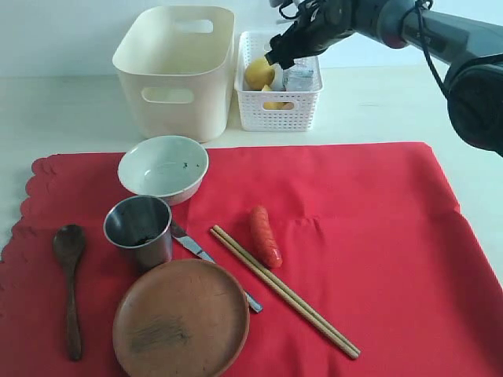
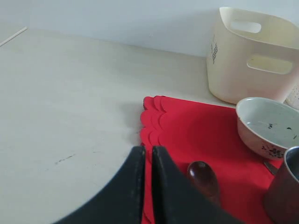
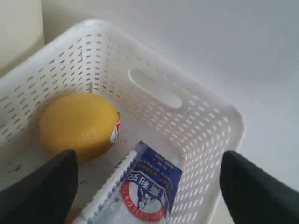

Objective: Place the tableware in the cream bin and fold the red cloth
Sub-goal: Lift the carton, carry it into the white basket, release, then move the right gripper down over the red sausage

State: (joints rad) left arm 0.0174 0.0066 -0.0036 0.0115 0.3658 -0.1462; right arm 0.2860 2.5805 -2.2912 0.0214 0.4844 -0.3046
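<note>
The red cloth (image 1: 361, 236) lies flat on the table. On its left part rest a pale bowl (image 1: 163, 167), a steel cup (image 1: 139, 229), a brown plate (image 1: 181, 318), a dark spoon (image 1: 71, 275), a knife (image 1: 206, 258) and chopsticks (image 1: 283, 290). Behind them stands the cream bin (image 1: 177, 67). My right gripper (image 1: 281, 53) hovers open over the white basket, holding nothing; a milk carton (image 3: 145, 186) lies below its fingers (image 3: 51, 184). My left gripper (image 2: 147, 151) is shut and empty, held back from the cloth's scalloped edge (image 2: 152, 126).
The white lattice basket (image 1: 279, 110) to the right of the bin holds a lemon (image 1: 259, 73) and the carton (image 1: 299, 76). A sausage (image 1: 266, 236) lies on the cloth beside the chopsticks. Bare table runs to the left of the cloth.
</note>
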